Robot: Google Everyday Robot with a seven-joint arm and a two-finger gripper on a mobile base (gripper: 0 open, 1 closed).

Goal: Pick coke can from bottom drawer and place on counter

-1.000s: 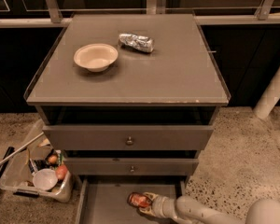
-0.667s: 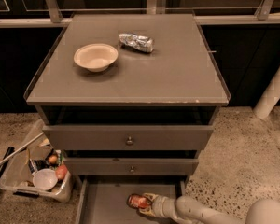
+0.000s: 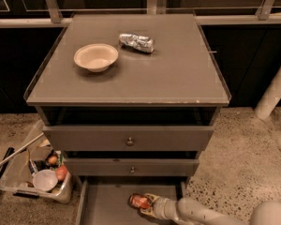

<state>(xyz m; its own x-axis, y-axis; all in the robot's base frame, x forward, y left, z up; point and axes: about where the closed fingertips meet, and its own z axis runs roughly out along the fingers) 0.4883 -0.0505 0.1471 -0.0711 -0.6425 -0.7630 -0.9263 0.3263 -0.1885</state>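
The coke can (image 3: 139, 201) is small and red and lies on its side on the grey floor of the open bottom drawer (image 3: 105, 205), right of its middle. My gripper (image 3: 146, 204) reaches in from the lower right on a pale arm, and its fingers sit around the can's right end. The counter (image 3: 178, 74) is the wide grey-brown cabinet top above the drawers.
A cream bowl (image 3: 96, 57) and a crumpled silver packet (image 3: 136, 42) lie on the counter's back half. Two upper drawers with small knobs (image 3: 129, 141) are closed. A clear bin of clutter (image 3: 37, 175) stands on the floor at the left. A white post (image 3: 276, 90) stands at the right.
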